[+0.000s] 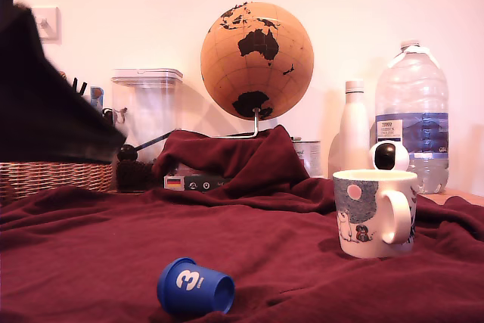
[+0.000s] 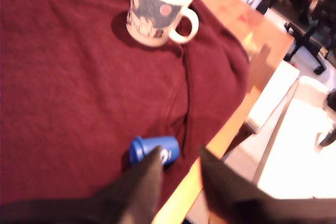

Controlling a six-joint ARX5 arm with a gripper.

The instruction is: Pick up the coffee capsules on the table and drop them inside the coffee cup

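A blue coffee capsule point(image 1: 195, 288) printed with a white "3" lies on its side on the dark red blanket covering the table point(image 1: 91, 247), near the front edge. The white printed coffee cup point(image 1: 375, 212) stands upright at the exterior view's right, its handle facing the camera. In the wrist view my gripper point(image 2: 179, 151) hovers open above the table edge. The blue capsule point(image 2: 154, 148) lies just beyond one dark fingertip point(image 2: 152, 163), and nothing sits between the fingers. The coffee cup point(image 2: 157, 9) stands farther off on the table point(image 2: 63, 77). A dark blurred mass point(image 1: 45, 88), seemingly the arm, fills the exterior view's upper left.
Behind the blanket stand a wicker basket point(image 1: 53, 175), a clear lidded container point(image 1: 147, 111), a cork globe point(image 1: 256, 58), a white bottle point(image 1: 353, 130), a large water bottle point(image 1: 412, 115) and a small ball camera point(image 1: 389, 156). Bare wood point(image 2: 231, 19) edges the blanket; an office chair point(image 2: 310, 40) stands beyond.
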